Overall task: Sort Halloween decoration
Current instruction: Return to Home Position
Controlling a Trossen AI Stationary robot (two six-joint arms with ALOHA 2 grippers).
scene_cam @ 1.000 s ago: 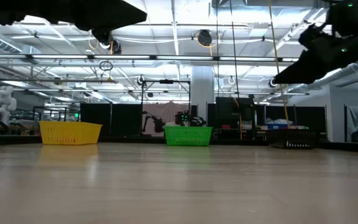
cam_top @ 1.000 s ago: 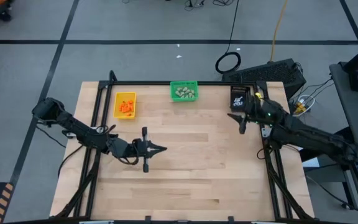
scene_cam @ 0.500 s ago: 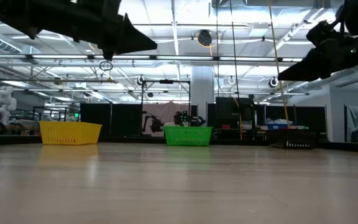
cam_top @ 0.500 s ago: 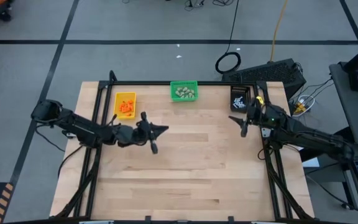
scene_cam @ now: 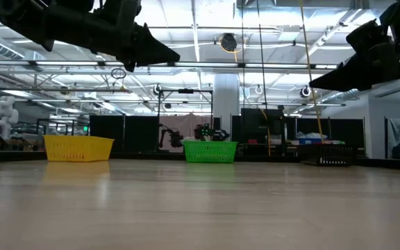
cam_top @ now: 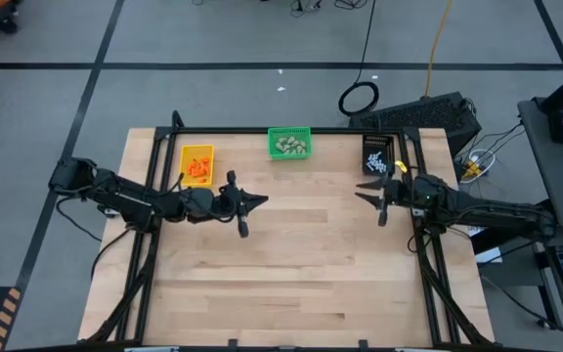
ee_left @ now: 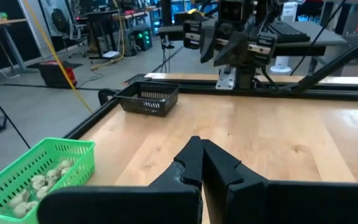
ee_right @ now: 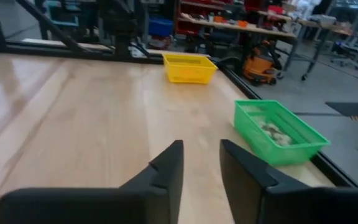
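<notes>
The Halloween decoration lies sorted in three bins along the far edge. Orange bits point(cam_top: 198, 168) are in the yellow bin point(cam_top: 196, 164), beige lumps point(ee_left: 33, 186) in the green bin point(cam_top: 289, 144), and white sticks point(cam_top: 377, 156) in the black bin point(cam_top: 376, 154). My left gripper point(cam_top: 259, 201) hangs shut and empty above the table, near side of the yellow and green bins, pointing right. My right gripper point(ee_right: 201, 155) hovers open with nothing between its fingers, just near side of the black bin, pointing left.
A black frame rail point(cam_top: 262, 130) runs along the far edge behind the bins. The bare wooden tabletop point(cam_top: 301, 274) spreads between and in front of the two arms. Both grippers are held well above the board in the low view.
My left gripper has swung from the table's middle toward the far edge, staying shut, and now sits close to the yellow bin. My right gripper has drawn a little toward the near edge and turned to point more squarely left.
</notes>
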